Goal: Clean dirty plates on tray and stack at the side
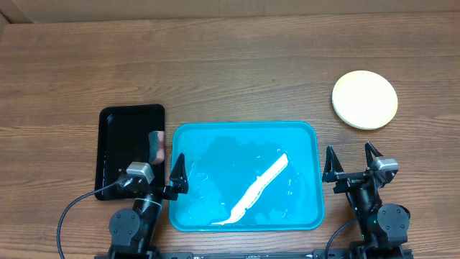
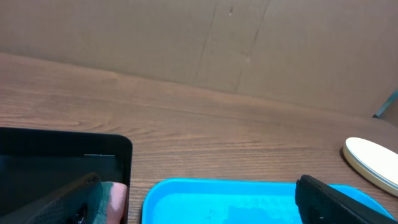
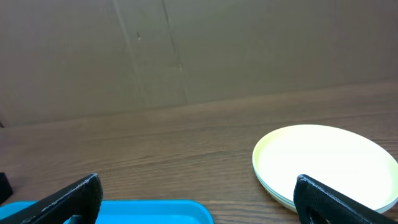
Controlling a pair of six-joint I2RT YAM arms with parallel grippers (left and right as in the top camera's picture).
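My left end effector (image 1: pixel 159 171) is released. Its fingers (image 1: pixel 178 170) stand wide apart with nothing between them. It is raised above the near edge of the tabletop (image 1: pixel 215 57), straddling the gap between the black tray (image 1: pixel 129 137) and the tray (image 1: pixel 215 144). One finger is over the tray's left rim and the other is over the black tray's near right corner.

My right end effector (image 1: pixel 351 164) is likewise released and empty. It sits just beside the tray's right rim.

The tray lies between my two arms. Its floor carries droplets and a white strip (image 1: pixel 259 188) lying diagonally from near left to far right.

The plates (image 1: pixel 364 99) rest stacked on the tabletop, beyond my right end effector and apart from the tray's far right corner. The right wrist view shows a plain pale-yellow top face with another rim beneath it. I cannot tell the count.

A small grey-and-pink item (image 1: pixel 156 144) lies at the black tray's right edge. I cannot identify it.
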